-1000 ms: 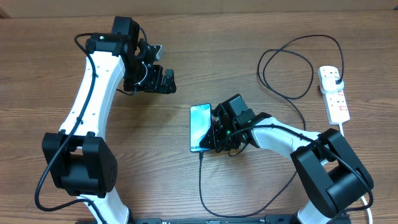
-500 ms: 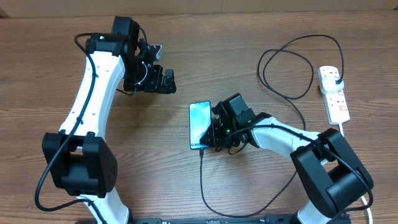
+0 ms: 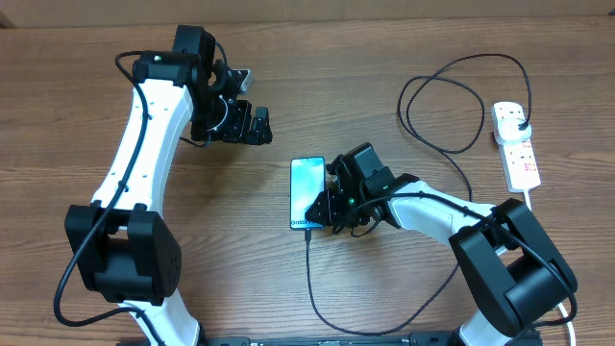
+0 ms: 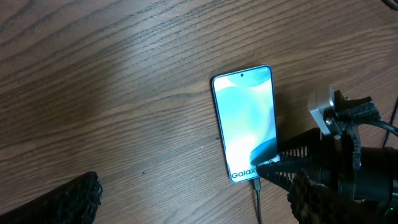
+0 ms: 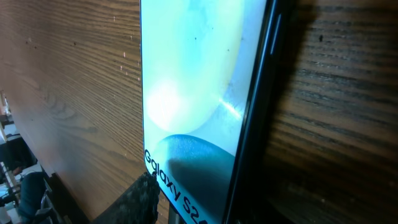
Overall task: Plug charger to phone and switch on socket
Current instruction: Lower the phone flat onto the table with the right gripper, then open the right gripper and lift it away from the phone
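Nearest the robot's base, the thin, round black charger cable (image 3: 309, 279) runs in a smooth curve over the matte, brown wood-grain table (image 3: 404, 38). It then rises in a nearly straight line to the near short edge of the phone (image 3: 306, 187). Whether its tip is seated there cannot be told.

The phone is a slim, flat rectangle with rounded corners, a black rim and a glossy pale-blue screen, lying face up about mid-table. Its long axis runs near to far, leaning slightly. The end lettered "Galaxy" points toward the base and the end with the small camera dot points away.

The right gripper (image 3: 320, 210) sits at the phone's near right corner. Its ribbed black fingers (image 4: 283, 163) overlap that corner of the screen, and it cannot be told whether the jaws pinch the phone or merely rest against it.

Farther back on the left, the left gripper (image 3: 255, 125) hovers with its jaws spread wide and holds nothing.

At the far right lies the white plastic power strip (image 3: 524, 163), elongated near to far, with red markings. The charger's white adapter (image 3: 518, 119) is in its far outlet.
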